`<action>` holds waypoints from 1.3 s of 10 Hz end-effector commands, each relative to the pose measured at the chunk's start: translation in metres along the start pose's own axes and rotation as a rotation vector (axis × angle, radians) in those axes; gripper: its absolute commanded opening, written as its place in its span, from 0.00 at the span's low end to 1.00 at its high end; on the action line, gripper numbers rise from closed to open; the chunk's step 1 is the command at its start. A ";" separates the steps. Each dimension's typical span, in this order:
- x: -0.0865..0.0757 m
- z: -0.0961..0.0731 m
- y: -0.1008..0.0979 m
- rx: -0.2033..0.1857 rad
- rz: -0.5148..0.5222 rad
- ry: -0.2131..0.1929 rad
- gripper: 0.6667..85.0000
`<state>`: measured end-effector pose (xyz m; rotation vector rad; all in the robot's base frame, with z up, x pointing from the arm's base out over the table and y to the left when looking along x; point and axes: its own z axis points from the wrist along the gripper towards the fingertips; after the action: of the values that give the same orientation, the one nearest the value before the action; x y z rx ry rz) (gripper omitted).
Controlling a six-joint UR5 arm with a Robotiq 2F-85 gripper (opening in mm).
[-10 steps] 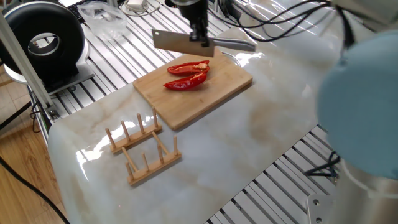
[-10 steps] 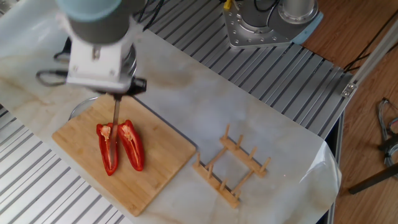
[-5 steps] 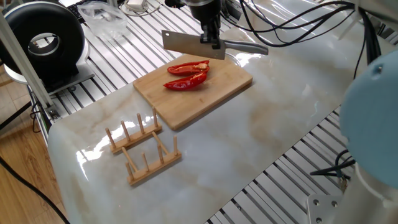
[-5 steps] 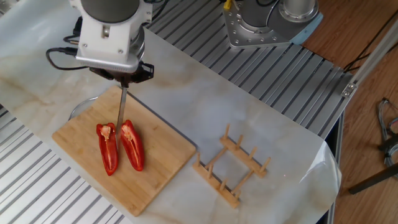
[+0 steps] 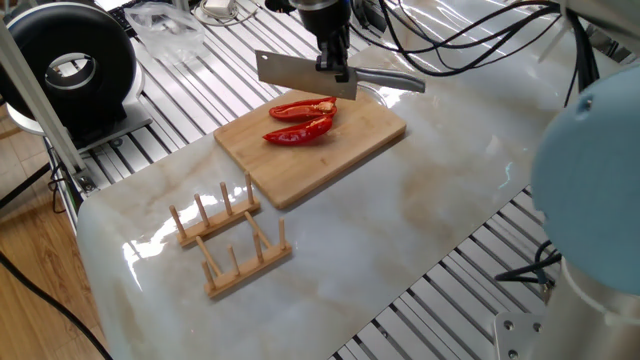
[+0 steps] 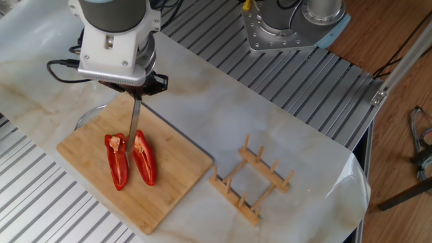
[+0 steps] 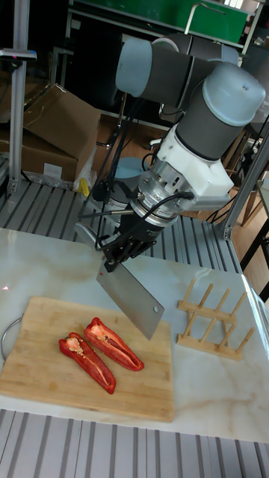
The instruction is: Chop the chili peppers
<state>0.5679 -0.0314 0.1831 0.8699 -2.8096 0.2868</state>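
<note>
Two long red chili pepper halves point(image 5: 300, 120) lie side by side, cut faces up, on a bamboo cutting board point(image 5: 350, 150). They also show in the other fixed view as chili halves point(image 6: 144, 156) and in the tall view as chili halves point(image 7: 88, 362). My gripper point(image 5: 335, 65) is shut on the blade of a steel cleaver point(image 5: 290, 72), near the handle. From above, the cleaver point(image 6: 133, 125) is edge-on below my gripper point(image 6: 135, 91), over the gap between the halves. The tall view has the blade point(image 7: 133, 297) tilted, hanging from my gripper point(image 7: 123, 252) just above the board point(image 7: 37, 358).
A wooden peg rack point(image 5: 230, 240) stands on the marble sheet near the board, also seen as the rack point(image 6: 251, 179). A black round device point(image 5: 70, 65) sits at the far left. The arm's base point(image 6: 290, 23) and cables are at the table's far side.
The gripper with the cleaver has shifted slightly sideways above the board's far end. The chili halves and board have not moved.
</note>
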 end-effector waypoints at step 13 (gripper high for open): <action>0.011 -0.002 0.012 -0.037 0.271 0.026 0.01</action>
<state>0.5526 -0.0289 0.1861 0.5031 -2.8882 0.2869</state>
